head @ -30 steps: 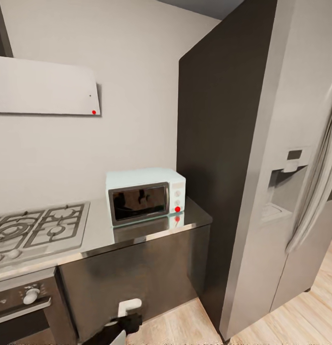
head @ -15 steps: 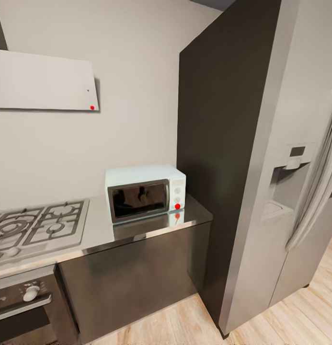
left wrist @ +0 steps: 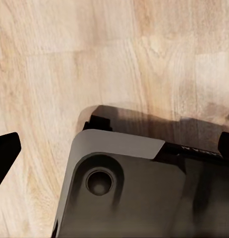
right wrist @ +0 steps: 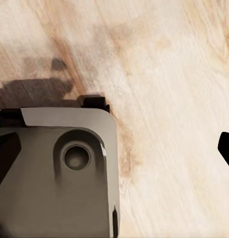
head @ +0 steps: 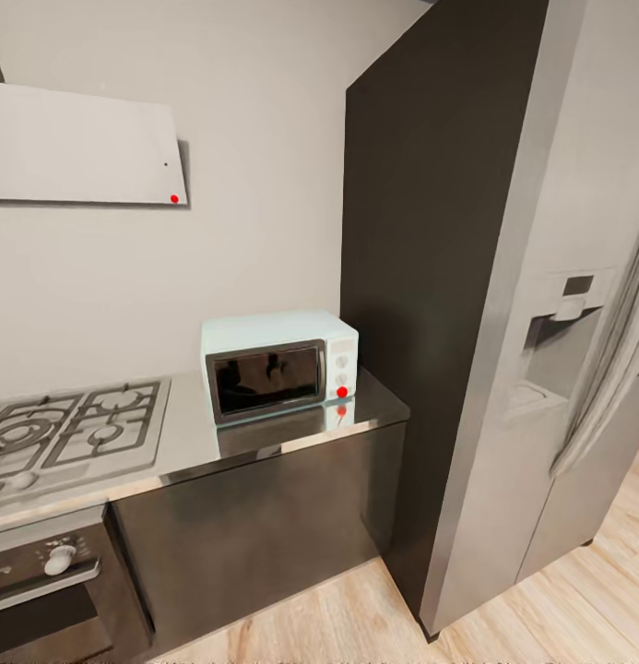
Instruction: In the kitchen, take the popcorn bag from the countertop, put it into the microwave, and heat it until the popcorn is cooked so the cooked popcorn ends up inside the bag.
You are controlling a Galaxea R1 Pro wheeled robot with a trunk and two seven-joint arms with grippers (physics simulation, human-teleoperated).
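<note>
head camera tilted slightly downward, microwave (head: 279,365) and countertop (head: 264,438) unmoved, tool dropped out below frame

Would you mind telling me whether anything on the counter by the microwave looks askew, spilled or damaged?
Nothing stands out. The microwave sits upright on the countertop with its door shut and its red light on, beside the gas hob. No spill or damage shows.

Table (head: 264,443): microwave (head: 278,363) on it at its right end, against the wall. Hob (head: 70,429) set in it, left of the microwave. Oven (head: 52,590) beneath the hob. Refrigerator (head: 559,369) right of the table, on the wooden floor (head: 577,609).
</note>
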